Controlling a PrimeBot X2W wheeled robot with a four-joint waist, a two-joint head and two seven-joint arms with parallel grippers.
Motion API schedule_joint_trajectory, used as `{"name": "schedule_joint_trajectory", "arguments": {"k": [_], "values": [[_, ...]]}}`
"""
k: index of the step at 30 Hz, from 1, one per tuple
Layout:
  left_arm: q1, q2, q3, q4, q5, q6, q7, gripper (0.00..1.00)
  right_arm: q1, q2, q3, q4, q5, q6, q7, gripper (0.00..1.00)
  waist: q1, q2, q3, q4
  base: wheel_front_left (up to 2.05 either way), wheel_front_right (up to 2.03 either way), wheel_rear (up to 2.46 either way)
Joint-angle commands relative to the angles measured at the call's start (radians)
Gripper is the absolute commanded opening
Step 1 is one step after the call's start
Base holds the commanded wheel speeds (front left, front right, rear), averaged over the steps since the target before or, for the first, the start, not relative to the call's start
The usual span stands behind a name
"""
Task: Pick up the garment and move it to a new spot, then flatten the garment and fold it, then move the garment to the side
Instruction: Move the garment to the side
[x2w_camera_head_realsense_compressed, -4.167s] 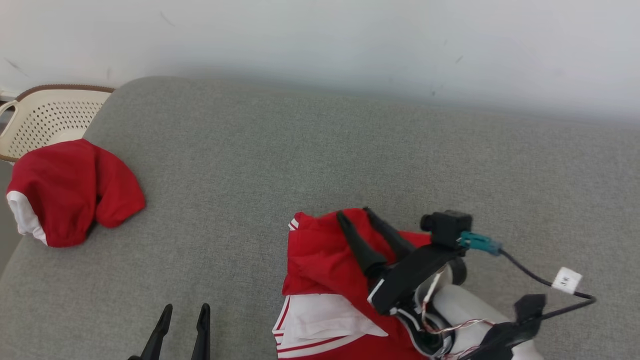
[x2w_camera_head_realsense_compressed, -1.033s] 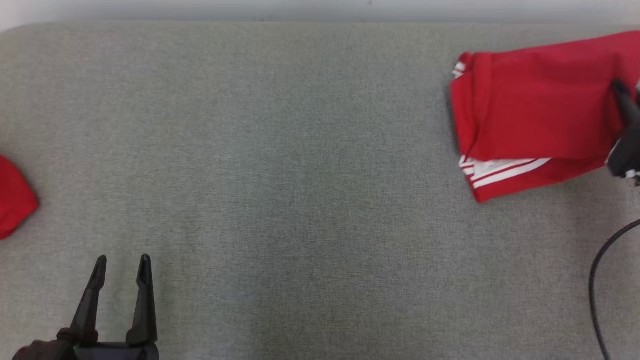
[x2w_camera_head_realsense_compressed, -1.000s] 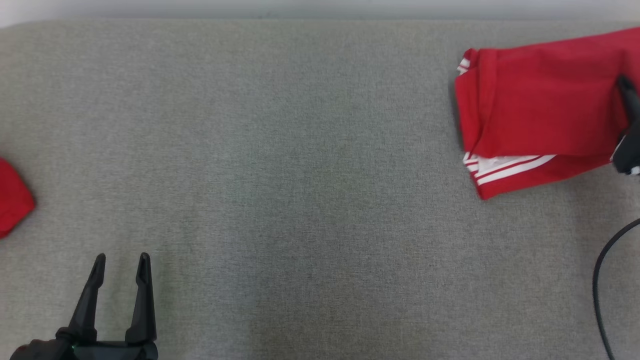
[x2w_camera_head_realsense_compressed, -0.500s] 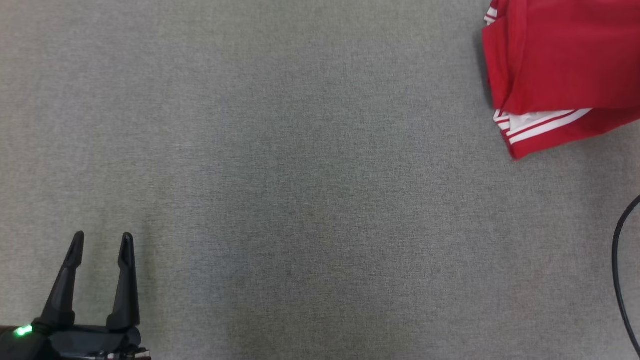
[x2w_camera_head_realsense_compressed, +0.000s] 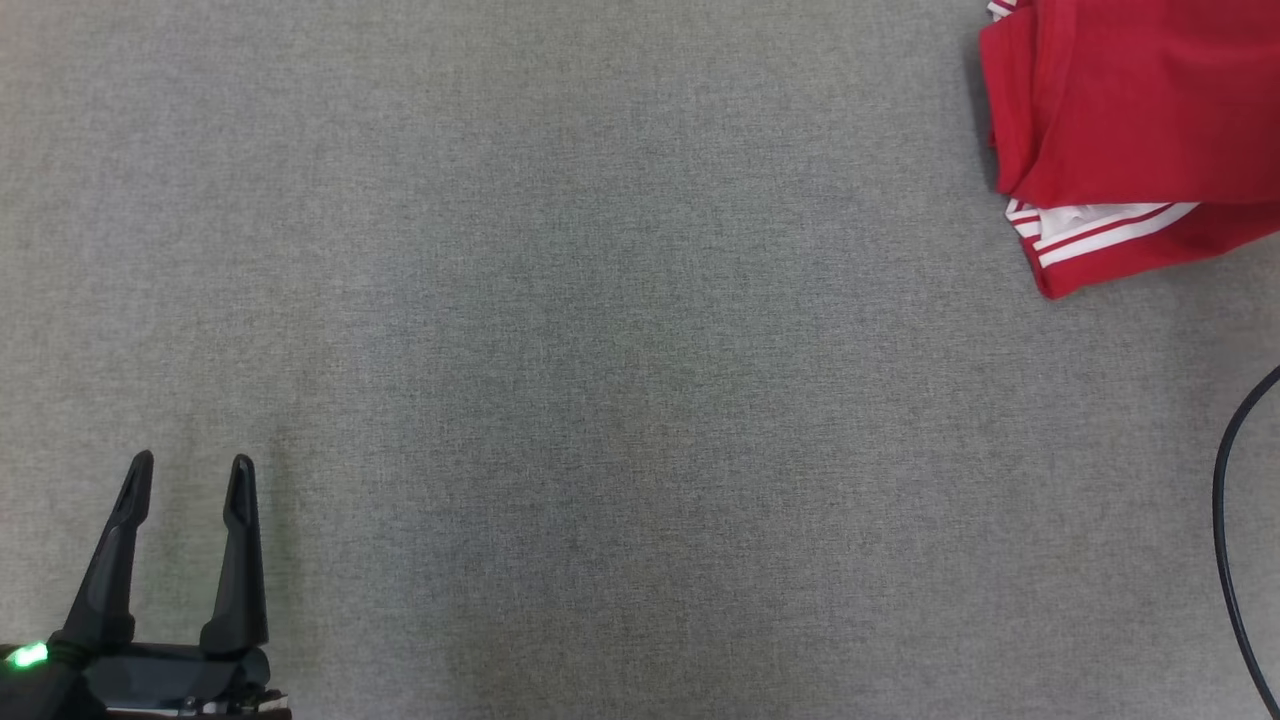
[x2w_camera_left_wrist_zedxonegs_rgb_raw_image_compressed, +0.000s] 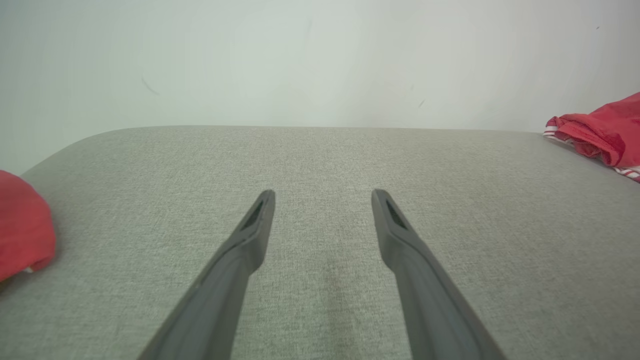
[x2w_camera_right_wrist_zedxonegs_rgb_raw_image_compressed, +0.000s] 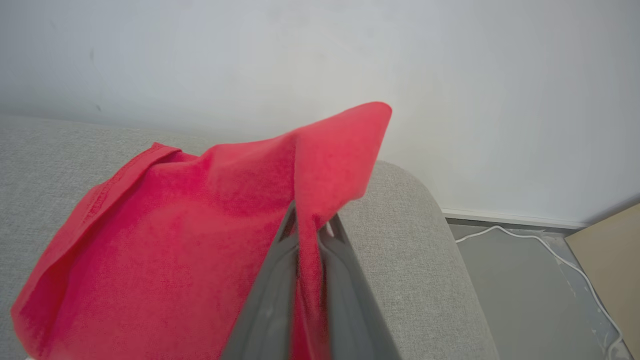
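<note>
Right hand pinching red garment; left hand spread.

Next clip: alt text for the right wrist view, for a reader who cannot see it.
The right gripper has its two dark fingers shut on a fold of the red garment, which peaks above their tips while the rest lies on the grey cushion. A white wall stands behind; a white cable runs over the floor at right.
</note>
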Motion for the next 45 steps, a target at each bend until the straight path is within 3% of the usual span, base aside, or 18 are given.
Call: {"name": "schedule_joint_trajectory", "arguments": {"k": [1,13,14,15,16,27,35,45], "values": [[0.002,0.007,0.001,-0.003,0.004,0.002,0.003,1.00,-0.020,0.001,0.006,0.003,-0.008,-0.001,-0.007,0.00,0.0000,-0.0001,0.001,0.004,0.00,0.00,0.00],[0.007,0.021,0.003,-0.019,-0.002,0.012,0.009,1.00,-0.119,0.001,0.084,0.105,-0.078,-0.001,-0.021,0.02,0.0000,-0.0001,0.019,0.026,0.00,0.00,0.00],[0.008,0.021,0.003,-0.021,-0.002,0.013,0.008,1.00,-0.125,0.002,0.092,0.113,-0.089,-0.001,-0.026,0.34,0.0000,-0.0001,0.021,0.027,0.00,0.00,0.00],[0.008,0.021,0.003,-0.021,-0.002,0.015,0.008,1.00,-0.130,0.004,0.098,0.122,-0.096,-0.001,-0.027,0.90,0.0000,-0.0001,0.022,0.027,0.00,0.00,0.00],[0.008,0.021,0.001,-0.022,-0.002,0.017,0.008,1.00,-0.134,0.007,0.105,0.133,-0.101,-0.001,-0.026,1.00,0.0000,-0.0001,0.024,0.027,0.00,0.00,0.00],[0.014,0.008,-0.004,0.010,-0.012,0.028,-0.004,1.00,-0.153,0.042,0.112,0.181,-0.083,-0.001,-0.077,1.00,0.0000,-0.0001,-0.023,0.023,0.00,0.00,0.00],[0.049,-0.013,-0.002,0.053,-0.027,0.037,-0.017,1.00,-0.066,0.118,0.066,0.108,0.031,-0.001,-0.209,1.00,0.0000,-0.0001,-0.131,0.012,0.00,0.00,0.00],[0.091,-0.032,-0.005,0.099,-0.032,0.041,-0.025,1.00,0.120,0.183,0.016,0.001,0.088,-0.001,-0.256,1.00,0.0000,-0.0001,-0.264,-0.013,0.00,0.00,0.00]]}}
